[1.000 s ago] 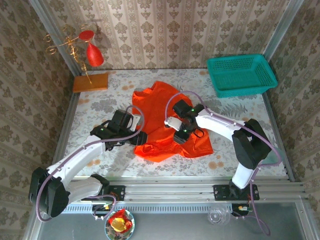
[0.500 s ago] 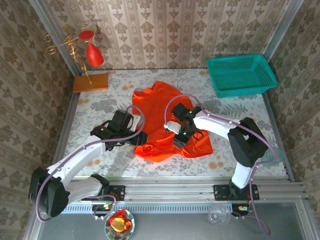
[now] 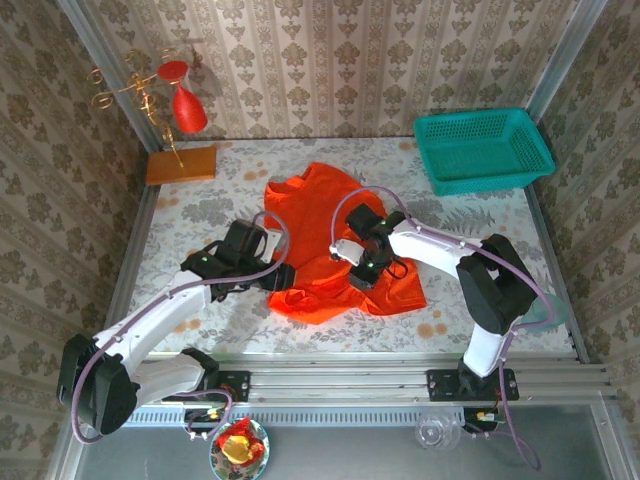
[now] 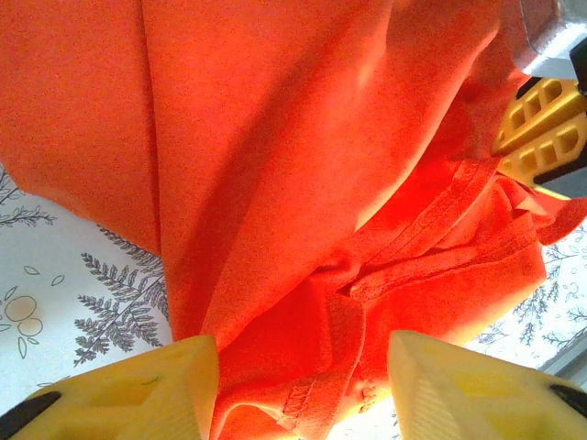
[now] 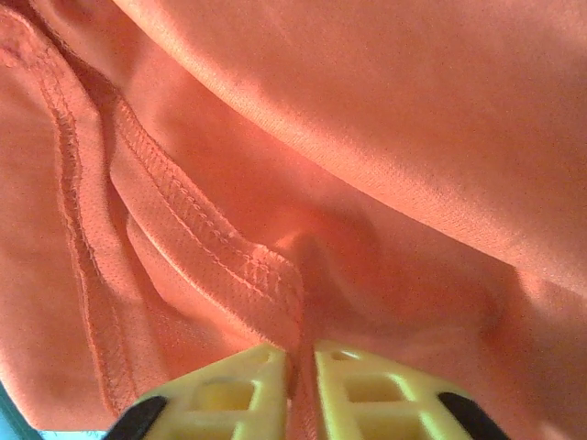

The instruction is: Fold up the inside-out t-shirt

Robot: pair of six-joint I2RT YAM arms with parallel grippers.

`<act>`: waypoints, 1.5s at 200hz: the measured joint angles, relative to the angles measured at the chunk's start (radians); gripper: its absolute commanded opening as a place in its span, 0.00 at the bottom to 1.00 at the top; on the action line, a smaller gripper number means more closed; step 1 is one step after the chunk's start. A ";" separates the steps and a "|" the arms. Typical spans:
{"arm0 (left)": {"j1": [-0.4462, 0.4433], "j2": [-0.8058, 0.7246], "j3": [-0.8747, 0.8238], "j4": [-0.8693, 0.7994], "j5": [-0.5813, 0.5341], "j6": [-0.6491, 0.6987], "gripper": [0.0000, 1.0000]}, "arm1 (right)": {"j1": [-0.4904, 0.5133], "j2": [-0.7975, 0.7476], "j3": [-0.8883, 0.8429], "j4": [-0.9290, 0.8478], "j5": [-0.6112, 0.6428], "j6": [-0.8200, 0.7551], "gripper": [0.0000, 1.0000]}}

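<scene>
The inside-out t-shirt [image 3: 330, 225] lies crumpled in the middle of the table, bright orange-red with its seams showing. My left gripper [image 3: 282, 275] sits at the shirt's near-left edge. In the left wrist view that gripper [image 4: 303, 390] is open, its yellow fingers [image 4: 138, 394] wide apart with loose hem cloth [image 4: 348, 302] lying between them. My right gripper [image 3: 358, 279] is down on the shirt's near middle. In the right wrist view it [image 5: 303, 376] is shut on a raised fold of the shirt [image 5: 385, 165], beside a stitched seam [image 5: 211, 247]. Both right fingers show in the left wrist view.
A teal basket [image 3: 482, 150] stands at the back right. A flat wooden block [image 3: 181, 164] and a red ornament on a gold stand [image 3: 180, 105] are at the back left. Patterned walls enclose the table; a metal rail [image 3: 400, 378] runs along the near edge.
My right gripper has come down a little over the shirt and closed its jaws onto a fold of cloth. The left arm has stayed still.
</scene>
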 measured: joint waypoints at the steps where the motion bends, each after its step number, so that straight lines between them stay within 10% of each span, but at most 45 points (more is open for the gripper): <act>1: 0.000 0.000 0.000 0.000 0.000 0.000 0.53 | 0.000 0.000 0.000 0.000 0.001 0.003 0.08; 168: -0.222 0.359 0.316 0.149 0.046 0.228 0.71 | -0.029 -0.447 -0.001 0.105 0.079 0.235 0.00; 229: -0.296 0.433 0.342 0.184 -0.140 0.235 0.81 | -0.055 -0.487 -0.001 0.107 0.153 0.370 0.00; 300: -0.347 0.417 0.349 0.108 -0.512 0.243 0.67 | -0.109 -0.520 0.009 0.101 0.270 0.415 0.00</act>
